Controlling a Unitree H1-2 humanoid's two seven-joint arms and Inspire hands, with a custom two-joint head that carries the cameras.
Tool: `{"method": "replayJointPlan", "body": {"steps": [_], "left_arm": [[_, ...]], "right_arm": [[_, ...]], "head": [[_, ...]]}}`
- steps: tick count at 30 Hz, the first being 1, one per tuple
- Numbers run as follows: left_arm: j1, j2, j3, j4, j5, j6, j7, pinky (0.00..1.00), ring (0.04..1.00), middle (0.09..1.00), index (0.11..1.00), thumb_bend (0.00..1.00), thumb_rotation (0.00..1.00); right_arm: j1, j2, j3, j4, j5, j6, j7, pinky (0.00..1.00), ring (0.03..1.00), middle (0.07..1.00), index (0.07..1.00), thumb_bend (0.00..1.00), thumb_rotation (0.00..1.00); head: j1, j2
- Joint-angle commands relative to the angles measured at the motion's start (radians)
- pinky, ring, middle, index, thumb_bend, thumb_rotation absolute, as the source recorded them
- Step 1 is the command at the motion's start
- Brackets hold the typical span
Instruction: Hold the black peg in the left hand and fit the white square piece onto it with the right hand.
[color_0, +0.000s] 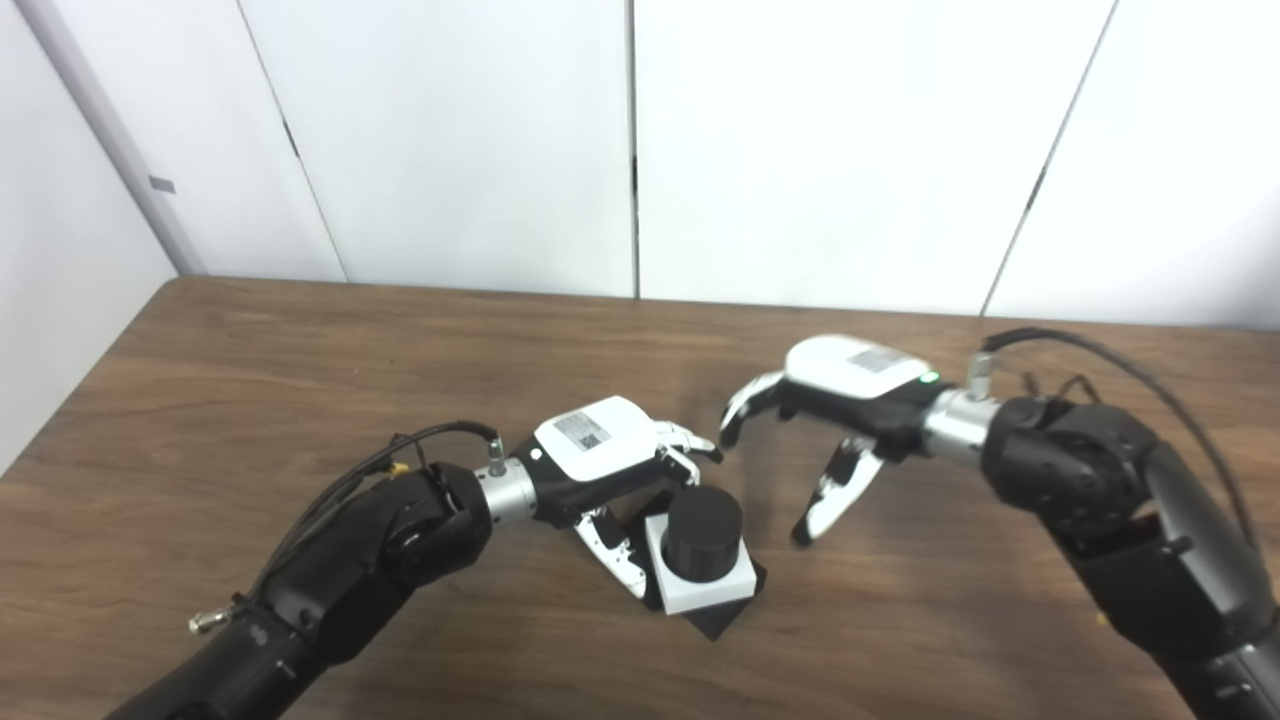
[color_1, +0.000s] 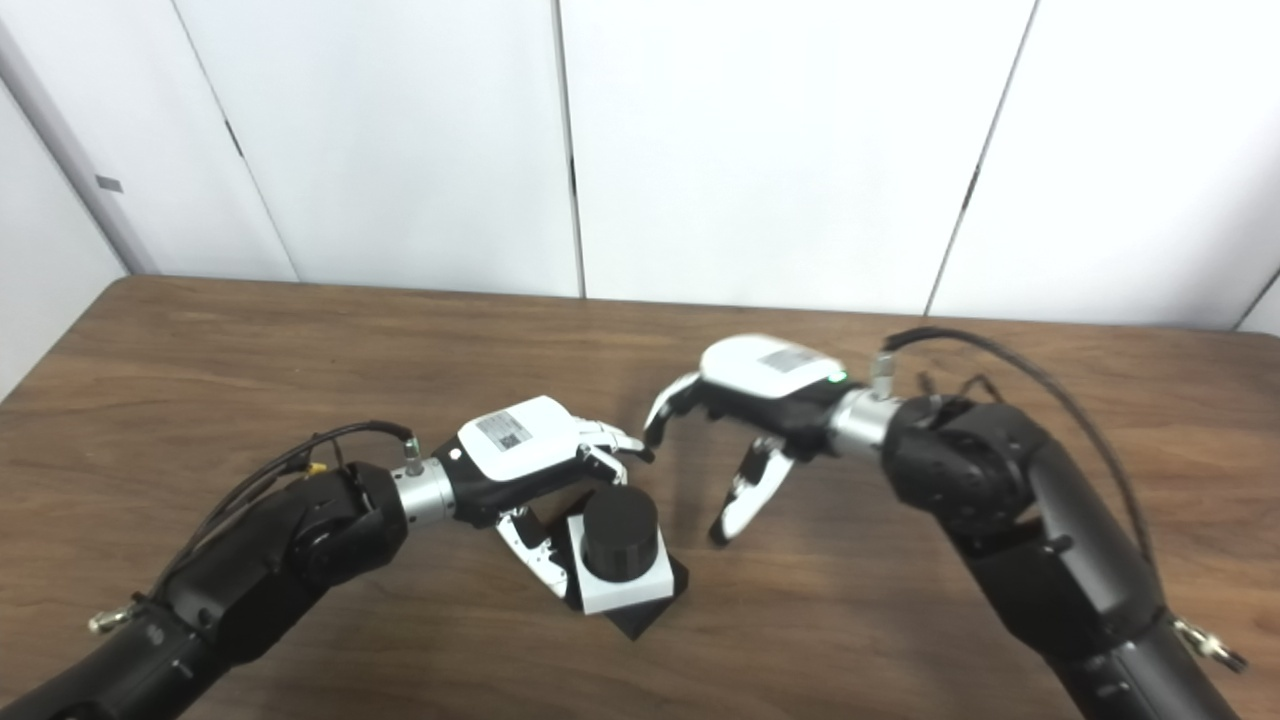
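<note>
The black peg (color_0: 703, 537) stands upright on its flat black base on the table. The white square piece (color_0: 700, 588) sits around it, low on the peg. My left hand (color_0: 600, 455) is just behind and left of the assembly. Its fingers (color_0: 688, 447) stretch out behind the peg's top without wrapping it, and its thumb (color_0: 612, 548) lies along the white piece's left side. My right hand (color_0: 830, 420) hovers to the right of the peg, apart from it, open with nothing in it and its fingers (color_0: 828, 500) pointing down.
The brown wooden table (color_0: 250, 380) runs back to white wall panels. Its left edge slants in at the left. A black cable loops above my right wrist (color_0: 1100, 350).
</note>
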Motion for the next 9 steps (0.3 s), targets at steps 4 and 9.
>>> {"method": "replayJointPlan", "body": {"steps": [4,9], "left_arm": [[0.022,0.016,-0.029,0.012,0.056,0.009,-0.070,0.74,0.870,0.886,0.493,0.52,0.08],[0.026,0.018,-0.026,0.007,0.053,0.012,-0.072,0.73,0.870,0.884,0.493,0.52,0.08]], "right_arm": [[0.020,-0.031,-0.101,-0.016,0.045,0.031,-0.084,0.68,0.804,0.811,0.717,0.75,0.16],[0.091,-0.042,-0.167,0.007,0.071,0.040,-0.150,0.68,0.806,0.811,0.743,0.74,0.13]], "head": [[-0.008,0.001],[-0.006,0.000]]}}
